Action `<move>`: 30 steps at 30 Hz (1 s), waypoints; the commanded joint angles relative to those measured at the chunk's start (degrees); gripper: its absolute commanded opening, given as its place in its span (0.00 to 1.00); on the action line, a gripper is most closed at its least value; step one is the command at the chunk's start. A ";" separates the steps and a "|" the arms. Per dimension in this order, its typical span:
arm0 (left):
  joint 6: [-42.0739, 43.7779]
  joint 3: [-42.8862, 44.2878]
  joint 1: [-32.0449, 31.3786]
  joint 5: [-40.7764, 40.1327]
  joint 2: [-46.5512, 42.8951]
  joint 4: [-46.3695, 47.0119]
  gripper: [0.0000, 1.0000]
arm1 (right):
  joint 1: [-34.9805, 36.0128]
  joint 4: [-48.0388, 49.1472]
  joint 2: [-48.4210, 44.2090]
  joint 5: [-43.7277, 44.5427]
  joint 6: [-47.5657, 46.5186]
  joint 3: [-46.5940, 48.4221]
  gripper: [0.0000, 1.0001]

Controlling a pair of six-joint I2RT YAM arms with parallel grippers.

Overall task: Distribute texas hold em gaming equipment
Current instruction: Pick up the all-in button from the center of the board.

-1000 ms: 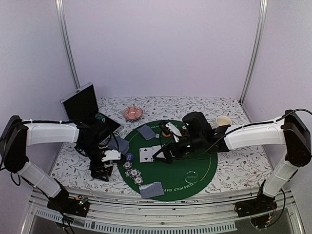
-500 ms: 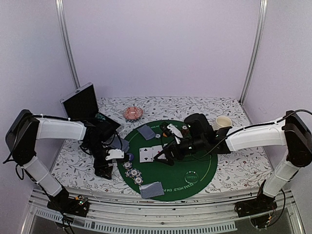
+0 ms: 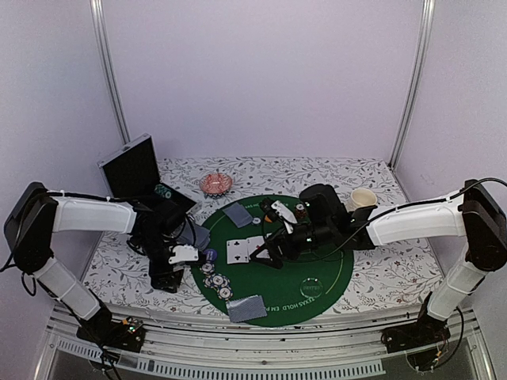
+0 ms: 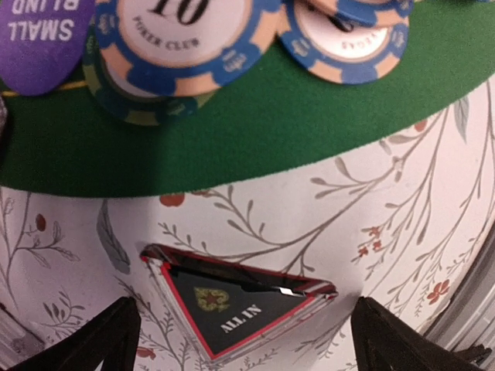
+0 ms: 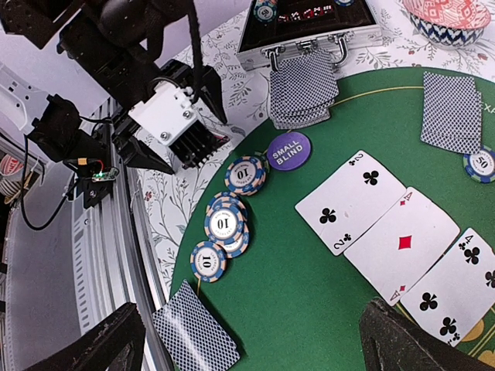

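My left gripper (image 3: pixel 169 271) is open at the left edge of the green mat (image 3: pixel 317 265). In the left wrist view the gripper (image 4: pixel 244 352) hangs over a black and red triangular "ALL IN" marker (image 4: pixel 236 305), which lies on the floral cloth between the fingers, untouched. Blue "10" chips (image 4: pixel 174 39) and a purple "SMALL BLIND" disc (image 4: pixel 42 35) sit just beyond it on the mat. My right gripper (image 3: pixel 273 255) is open and empty above the mat. Its wrist view shows the gripper (image 5: pixel 255 348), blue chips (image 5: pixel 228 224), three face-up cards (image 5: pixel 352 201) and face-down cards (image 5: pixel 193 332).
An open metal case (image 3: pixel 150 178) stands at the back left, with a face-down card stack (image 5: pixel 303 89) in front of it. A pink patterned dish (image 3: pixel 215 184) and a cream mug (image 3: pixel 363 197) stand behind the mat. More face-down cards (image 3: pixel 238 214) lie at the far side.
The left arm shifted a little while its gripper stayed low by the mat's left edge. The right gripper moved only slightly and stayed at about the same height.
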 commanded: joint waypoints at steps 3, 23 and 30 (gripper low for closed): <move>-5.44 -3.47 -3.68 -2.93 -3.51 3.48 0.95 | -0.38 0.61 -1.65 0.11 -0.53 -0.04 0.99; -7.42 -3.32 -4.38 -1.89 -1.03 4.31 0.72 | -0.50 -0.55 -2.84 1.45 -0.71 -1.00 0.99; -6.98 -5.33 -4.33 -3.57 -3.95 3.30 0.74 | -0.64 -0.78 -3.08 1.50 -1.02 -0.98 0.99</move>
